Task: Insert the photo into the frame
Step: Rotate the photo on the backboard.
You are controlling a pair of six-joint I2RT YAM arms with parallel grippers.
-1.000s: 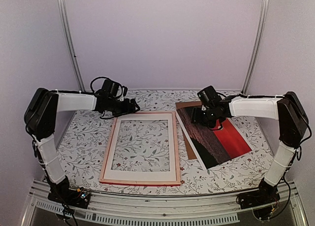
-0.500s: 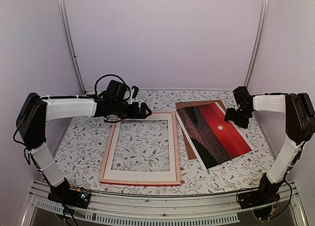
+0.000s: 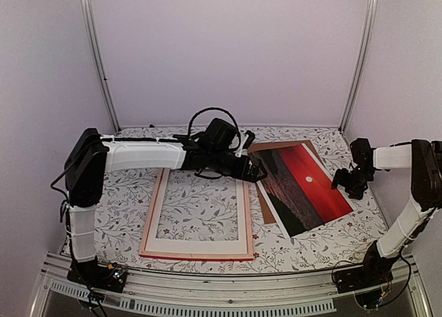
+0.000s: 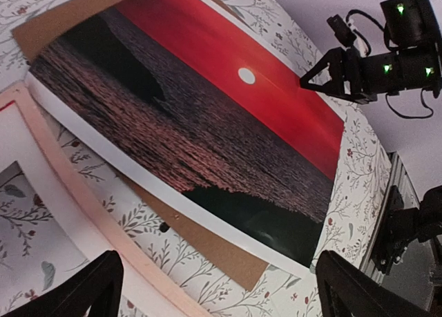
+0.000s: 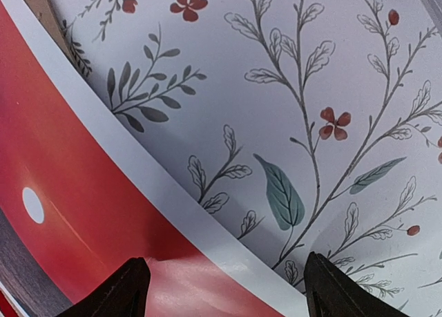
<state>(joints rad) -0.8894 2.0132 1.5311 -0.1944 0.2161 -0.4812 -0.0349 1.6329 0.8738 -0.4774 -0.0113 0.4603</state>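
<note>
Though half brown, photo (image 3: 302, 186) shows red.

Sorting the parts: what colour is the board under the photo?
Plain brown; the board shows best in the left wrist view.

Both the left claw (image 3: 254, 172) and right claw (image 3: 342, 181) gape wide.

Photo (image 3: 304, 186): large rectangular print lying flat and face up on the right side, turned askew. One half is bright red with a small white dot, the other dark brown, inside a thin white margin. Frame (image 3: 150, 213): thin-railed rectangle lying flat just beside it on the left, pale side up, red along its near edge.
</note>
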